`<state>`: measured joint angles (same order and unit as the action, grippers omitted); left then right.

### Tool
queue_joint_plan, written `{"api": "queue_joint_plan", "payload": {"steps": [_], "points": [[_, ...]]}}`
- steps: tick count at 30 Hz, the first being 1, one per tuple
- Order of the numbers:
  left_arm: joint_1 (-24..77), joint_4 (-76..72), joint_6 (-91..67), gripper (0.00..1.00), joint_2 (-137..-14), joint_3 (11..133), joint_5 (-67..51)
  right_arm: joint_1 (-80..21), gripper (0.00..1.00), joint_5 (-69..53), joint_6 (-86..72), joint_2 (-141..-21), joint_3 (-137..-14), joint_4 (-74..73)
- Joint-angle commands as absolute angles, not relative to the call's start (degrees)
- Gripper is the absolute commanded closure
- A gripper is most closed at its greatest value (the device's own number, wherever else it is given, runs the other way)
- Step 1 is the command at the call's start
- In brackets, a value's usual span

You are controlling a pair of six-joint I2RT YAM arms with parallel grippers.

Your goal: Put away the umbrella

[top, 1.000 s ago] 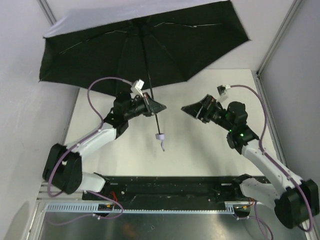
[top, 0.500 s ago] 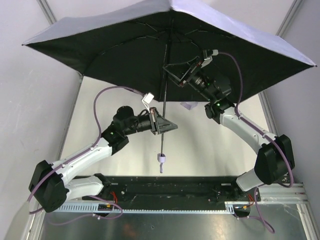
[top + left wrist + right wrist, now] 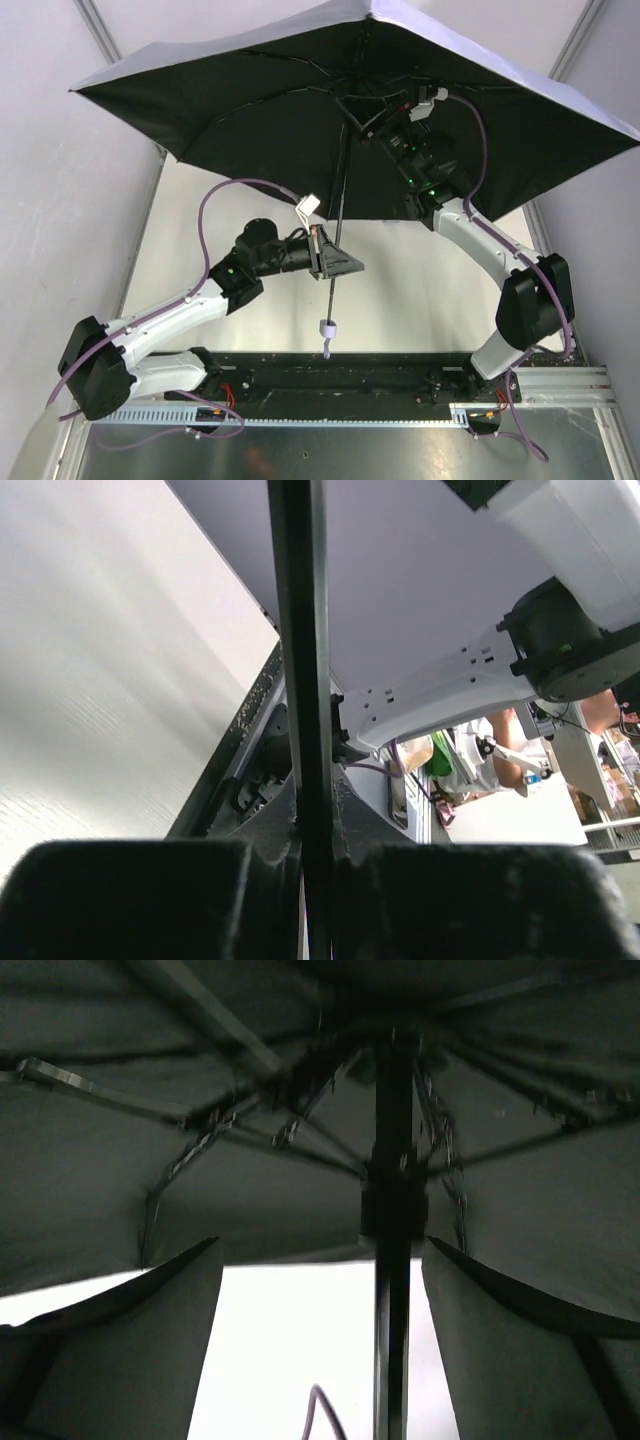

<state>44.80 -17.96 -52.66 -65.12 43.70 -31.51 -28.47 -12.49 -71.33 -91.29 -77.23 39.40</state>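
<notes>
Right gripper (image 3: 368, 115) now up under the open umbrella (image 3: 230, 110)
Left gripper (image 3: 336, 262) pinches the shaft (image 3: 339, 205) low, holding the umbrella aloft; the right's wide jaws straddle the shaft higher up, seemingly poised to collapse it.

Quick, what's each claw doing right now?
Left gripper: closed on the thin black shaft of the open lavender-grey fabric umbrella.
Right gripper: open, jaws either side of that shaft, not gripping.

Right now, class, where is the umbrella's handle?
In the top view, the umbrella's handle hangs near the centre, at the lower end of the shaft, just below the left gripper that clamps the shaft.
</notes>
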Motion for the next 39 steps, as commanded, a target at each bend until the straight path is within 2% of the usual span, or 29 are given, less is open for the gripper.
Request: {"api": "queue_joint_plan", "payload": {"steps": [1,3,6,7,8,11,16,17,18,19,21,33,39], "points": [[46.2,-23.0,-51.2,1.00,-64.6,44.6,-32.0,-27.8,0.18,-5.9,-72.5,-93.9,-82.2,41.7],[46.3,-23.0,-51.3,1.00,-64.2,44.0,-31.9,-27.4,0.23,-3.7,-72.7,-94.9,-83.3,40.3],[46.4,-23.0,-51.4,1.00,-63.4,43.3,-31.3,-26.9,0.41,-0.5,-72.7,-95.5,-83.6,38.3],[46.3,-23.0,-51.4,1.00,-63.4,43.3,-31.1,-26.6,0.44,-0.3,-72.8,-95.7,-83.6,38.1],[46.4,-23.0,-51.5,1.00,-63.5,43.3,-31.1,-26.4,0.44,-0.1,-72.8,-95.9,-83.7,38.1],[46.3,-23.0,-51.9,1.00,-64.2,43.7,-31.7,-24.9,0.35,-0.8,-74.1,-96.9,-83.7,38.8],[46.3,-23.4,-52.1,1.00,-64.4,43.6,-32.1,-22.1,0.38,-3.9,-76.2,-98.2,-83.7,41.6],[46.2,-23.5,-52.2,1.00,-64.4,43.5,-32.2,-21.7,0.55,-4.4,-75.9,-98.3,-83.7,42.1],[46.2,-23.5,-52.2,1.00,-64.4,43.4,-32.2,-21.2,0.77,-5.4,-76.0,-98.5,-83.7,42.7],[46.1,-23.5,-52.4,1.00,-64.5,43.3,-32.2,-20.7,0.89,-7.0,-76.1,-98.9,-84.0,43.2],[45.5,-23.6,-53.2,1.00,-64.9,43.3,-32.4,-20.1,0.97,-11.3,-75.4,-99.3,-84.5,44.4],[37.4,-23.8,-57.3,1.00,-70.0,50.4,-37.7,-23.1,1.00,-25.1,-74.6,-98.4,-73.9,51.2],[32.9,-23.0,-57.1,1.00,-69.7,51.0,-37.9,-27.8,1.00,-28.2,-74.5,-91.1,-64.4,50.6]]}}
